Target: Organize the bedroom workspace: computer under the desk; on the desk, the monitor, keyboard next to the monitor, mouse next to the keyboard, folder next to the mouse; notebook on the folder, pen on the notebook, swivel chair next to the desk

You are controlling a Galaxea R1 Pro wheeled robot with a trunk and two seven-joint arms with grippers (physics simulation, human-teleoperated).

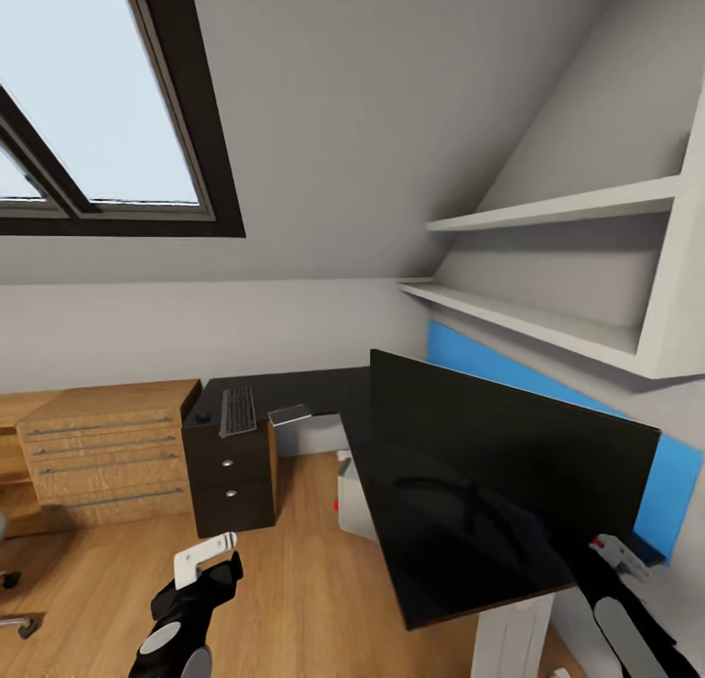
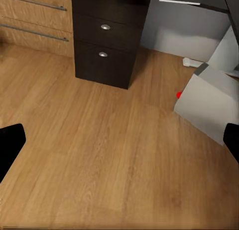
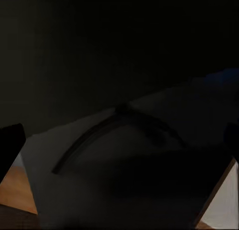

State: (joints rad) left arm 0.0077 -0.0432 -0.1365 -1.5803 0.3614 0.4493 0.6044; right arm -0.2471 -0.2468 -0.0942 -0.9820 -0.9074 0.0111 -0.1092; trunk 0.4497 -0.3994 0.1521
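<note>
The black L-shaped desk [image 1: 294, 389] fills the corner. The wide black monitor [image 1: 509, 453] stands on its near wing, its dark screen [image 3: 99, 50] close ahead in the right wrist view. The keyboard [image 1: 238, 410] lies on the far wing above the drawers, with a small dark mouse [image 1: 203, 418] to its left. The pale grey computer [image 1: 354, 492] sits on the floor under the desk, its red light [image 2: 178, 95] showing. Part of the swivel chair [image 1: 12, 600] shows at the left edge. My left gripper [image 1: 208, 553] hangs open over bare floor. My right gripper [image 1: 619, 553] is open by the monitor's lower right corner.
A light wood drawer unit [image 1: 108, 443] stands left of the desk's black drawers [image 2: 104, 40]. A flat grey item [image 1: 290, 414] lies at the desk's inner edge. White shelves [image 1: 548, 315] and a blue wall panel [image 1: 676, 482] are behind the monitor. Wood floor [image 2: 109, 155] lies open ahead.
</note>
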